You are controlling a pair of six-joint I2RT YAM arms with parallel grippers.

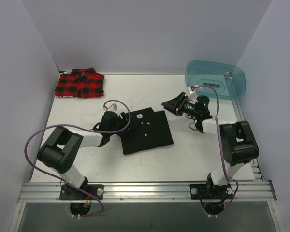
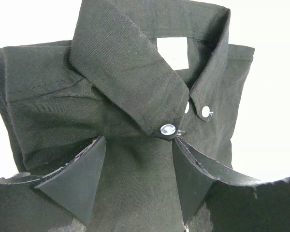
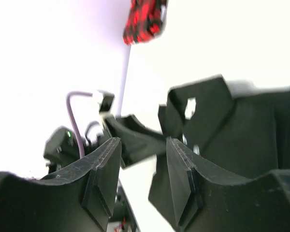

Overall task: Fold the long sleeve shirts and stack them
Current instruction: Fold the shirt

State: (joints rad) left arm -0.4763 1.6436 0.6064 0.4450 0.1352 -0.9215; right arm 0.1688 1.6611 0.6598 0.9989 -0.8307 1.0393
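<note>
Left jaws: the left gripper [image 2: 139, 140] stands apart, nothing pinched, its 2 fingers [image 2: 79, 179] on either side of the buttoned collar [image 2: 125, 72].
Right jaws: the right gripper [image 3: 143, 142] stands apart and empty, raised just off the black shirt's right edge.
Black shirt [image 1: 150, 133]: folded flat mid-table, collar toward the table's far side.
Plaid shirt [image 1: 80, 83]: folded in the far left corner, well apart from the black one.
Teal tub [image 1: 217, 72]: far right corner, behind the right gripper.

Left gripper [image 2: 140, 140] angled down, jaws spread wide — right gripper [image 3: 143, 141] turned leftward, jaws parted (narrower gap).
</note>
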